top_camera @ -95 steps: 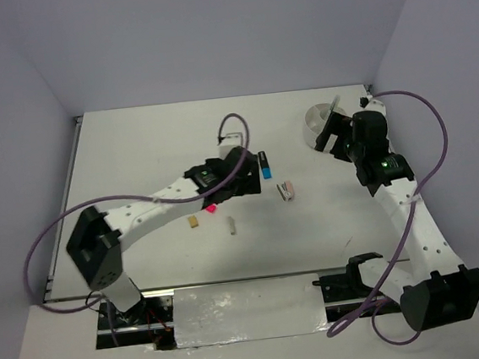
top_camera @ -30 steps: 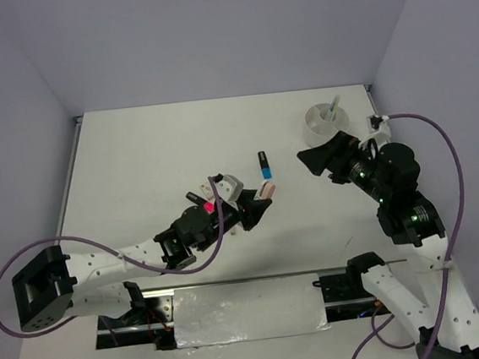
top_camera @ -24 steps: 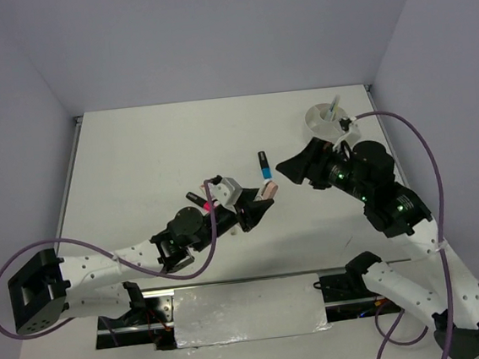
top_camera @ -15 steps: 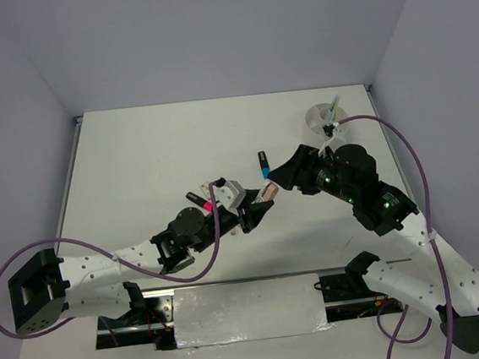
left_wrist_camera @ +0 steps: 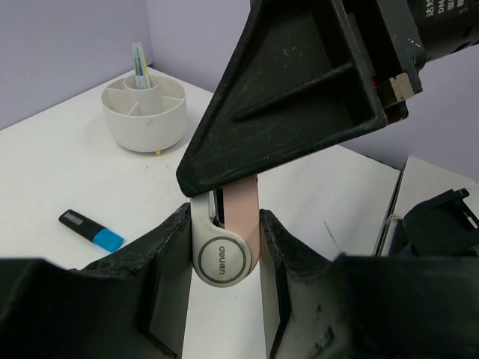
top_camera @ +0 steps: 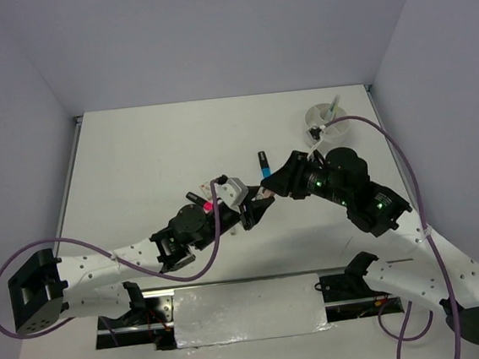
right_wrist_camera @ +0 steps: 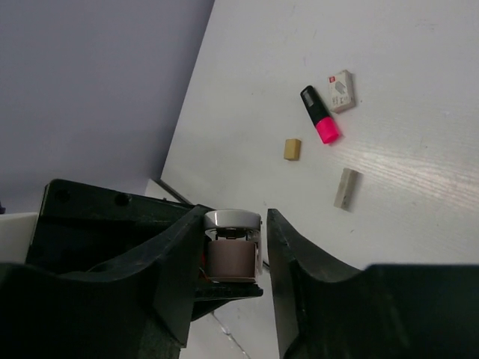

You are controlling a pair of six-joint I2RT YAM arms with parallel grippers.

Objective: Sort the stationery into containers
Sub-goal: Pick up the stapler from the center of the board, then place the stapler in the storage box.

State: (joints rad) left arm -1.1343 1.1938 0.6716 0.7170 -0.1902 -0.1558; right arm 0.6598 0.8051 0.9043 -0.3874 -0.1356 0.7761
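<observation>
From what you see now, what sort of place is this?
Probably a robot lab cell: white table boxed by plain lilac walls, left arm and right arm bolted at its near edge.

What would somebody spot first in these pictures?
The left pincer and right pincer meet in the middle of the table. The left one grips a pink-and-white stapler, and the right one's fingers sit on either side of it. Next comes the white bowl at the far right, with a pen standing in it.
</observation>
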